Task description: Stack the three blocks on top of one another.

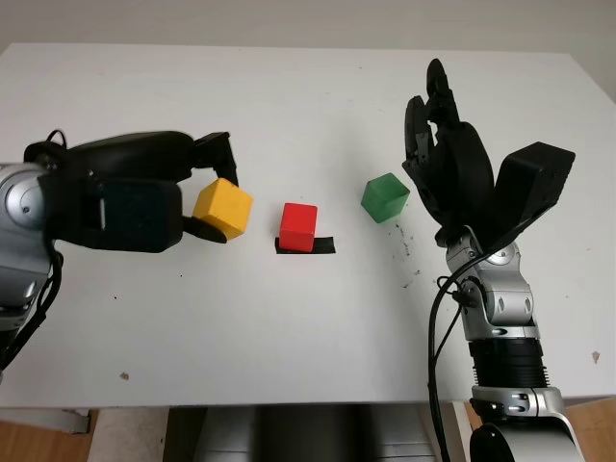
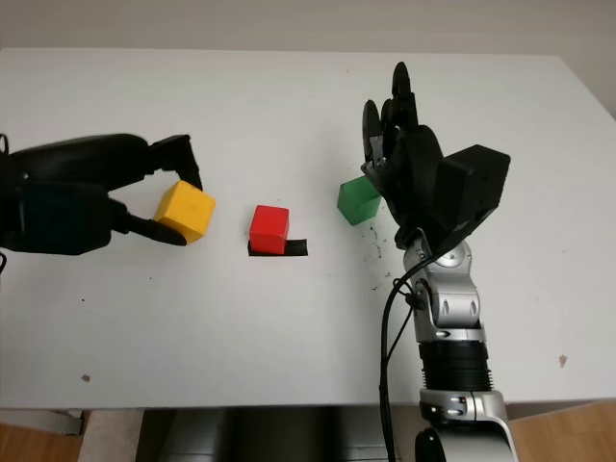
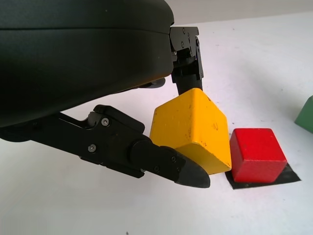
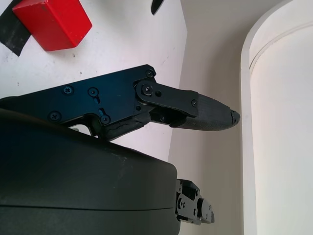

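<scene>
Left hand (image 1: 197, 197) clasping the tilted yellow block (image 1: 223, 208) just beside the red block (image 1: 298, 226) on black tape (image 1: 325, 246); right hand (image 1: 448, 159) open, holding nothing, beside the green block (image 1: 385, 197)

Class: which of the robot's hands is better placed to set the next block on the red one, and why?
Left. The left hand already grips the yellow block right beside the red block; the right hand is open by the green block.
</scene>
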Robot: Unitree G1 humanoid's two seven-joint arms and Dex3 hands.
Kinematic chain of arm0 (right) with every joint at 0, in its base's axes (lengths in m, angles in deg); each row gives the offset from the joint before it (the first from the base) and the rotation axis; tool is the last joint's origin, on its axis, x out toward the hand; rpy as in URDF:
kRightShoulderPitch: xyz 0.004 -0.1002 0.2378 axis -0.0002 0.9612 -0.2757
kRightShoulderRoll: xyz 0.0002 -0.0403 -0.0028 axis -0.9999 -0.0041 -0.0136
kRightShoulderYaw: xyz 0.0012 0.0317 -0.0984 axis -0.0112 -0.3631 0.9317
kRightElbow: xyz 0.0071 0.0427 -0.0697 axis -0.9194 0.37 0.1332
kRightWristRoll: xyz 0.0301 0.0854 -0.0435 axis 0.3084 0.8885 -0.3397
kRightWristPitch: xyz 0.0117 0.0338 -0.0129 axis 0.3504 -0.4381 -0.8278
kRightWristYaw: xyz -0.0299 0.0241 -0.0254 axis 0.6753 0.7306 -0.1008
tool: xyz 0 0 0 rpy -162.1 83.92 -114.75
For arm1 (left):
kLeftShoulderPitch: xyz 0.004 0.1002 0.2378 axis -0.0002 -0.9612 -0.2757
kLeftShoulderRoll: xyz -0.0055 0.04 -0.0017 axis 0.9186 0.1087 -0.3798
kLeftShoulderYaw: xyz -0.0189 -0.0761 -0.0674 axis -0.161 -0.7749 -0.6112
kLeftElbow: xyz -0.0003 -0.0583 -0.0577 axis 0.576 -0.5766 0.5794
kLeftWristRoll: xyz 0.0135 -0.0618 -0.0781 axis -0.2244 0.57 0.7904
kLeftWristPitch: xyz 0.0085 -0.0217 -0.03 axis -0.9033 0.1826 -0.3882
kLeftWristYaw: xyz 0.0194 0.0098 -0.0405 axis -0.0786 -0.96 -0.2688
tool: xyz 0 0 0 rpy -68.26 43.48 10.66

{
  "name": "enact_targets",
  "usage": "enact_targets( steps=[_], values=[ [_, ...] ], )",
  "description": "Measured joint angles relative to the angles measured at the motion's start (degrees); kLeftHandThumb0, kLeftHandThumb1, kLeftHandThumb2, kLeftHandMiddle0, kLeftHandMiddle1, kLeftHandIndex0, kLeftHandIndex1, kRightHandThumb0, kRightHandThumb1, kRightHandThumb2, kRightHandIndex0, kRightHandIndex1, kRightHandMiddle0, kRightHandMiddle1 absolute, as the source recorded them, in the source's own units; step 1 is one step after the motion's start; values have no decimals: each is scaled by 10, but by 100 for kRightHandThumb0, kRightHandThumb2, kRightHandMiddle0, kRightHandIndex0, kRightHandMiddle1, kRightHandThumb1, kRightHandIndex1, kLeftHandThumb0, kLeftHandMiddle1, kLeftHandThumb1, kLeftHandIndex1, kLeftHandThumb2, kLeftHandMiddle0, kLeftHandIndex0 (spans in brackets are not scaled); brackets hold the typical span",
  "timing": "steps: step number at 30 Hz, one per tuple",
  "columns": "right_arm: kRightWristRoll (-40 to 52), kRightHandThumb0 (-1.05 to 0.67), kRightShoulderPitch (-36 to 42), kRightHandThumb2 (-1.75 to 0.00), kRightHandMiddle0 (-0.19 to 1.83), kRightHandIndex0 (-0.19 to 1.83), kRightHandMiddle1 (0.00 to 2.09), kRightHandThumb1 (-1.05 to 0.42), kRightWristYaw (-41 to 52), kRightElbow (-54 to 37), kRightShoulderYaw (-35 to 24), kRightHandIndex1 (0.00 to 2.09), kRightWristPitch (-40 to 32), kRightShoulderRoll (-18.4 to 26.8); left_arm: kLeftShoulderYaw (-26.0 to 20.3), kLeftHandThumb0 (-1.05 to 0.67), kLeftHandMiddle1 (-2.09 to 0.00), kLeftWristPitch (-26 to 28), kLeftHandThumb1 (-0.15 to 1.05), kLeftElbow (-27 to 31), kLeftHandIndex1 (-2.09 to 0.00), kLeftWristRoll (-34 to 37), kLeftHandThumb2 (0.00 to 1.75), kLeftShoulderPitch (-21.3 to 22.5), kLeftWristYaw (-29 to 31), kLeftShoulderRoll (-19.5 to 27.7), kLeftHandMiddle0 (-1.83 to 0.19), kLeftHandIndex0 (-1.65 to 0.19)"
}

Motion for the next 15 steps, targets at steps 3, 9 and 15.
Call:
enact_targets(
  steps=[3,9,15],
  values=[
    [0,-64,0,-60,-19,-19,0,-105,-2,2,0,0,4,-1,30,-40,-6,-3,103,-19,-164,-21,5,44,15,-9,-24,-22],
    [-4,-64,0,-60,-19,-19,0,-105,-11,6,1,0,8,-6,65,-39,-6,6,102,-46,-160,-48,5,100,26,-49,-26,-27],
    [-6,-63,0,-62,-19,-19,0,-105,-18,6,3,0,8,-12,64,-42,-5,-6,101,-86,-167,-25,5,111,-18,-95,-25,-27]
  ],
)
